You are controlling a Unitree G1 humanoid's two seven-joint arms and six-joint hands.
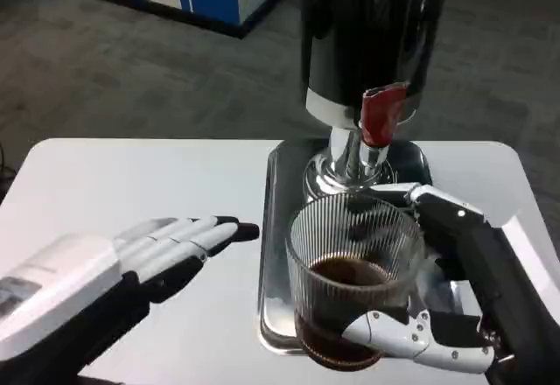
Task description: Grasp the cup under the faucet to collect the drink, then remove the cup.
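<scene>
The right hand (437, 315) gripped the ribbed glass cup (354, 271), part-filled with dark drink, in front of the dispenser's red faucet (382, 114); left of the cup, the left hand (171, 245) hovered with fingers extended.

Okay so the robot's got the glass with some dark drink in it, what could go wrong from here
1. The ribbed glass cup is held by the right hand with fingers wrapped low around it. The glass could slip or tilt as it comes away, spilling the dark drink.
2. The cup is held up in front of the dispenser's red tap. Moving it back might knock the rim against the spout.
3. The left hand hovers open beside the metal tray. A sideways withdrawal could bump it.
</scene>
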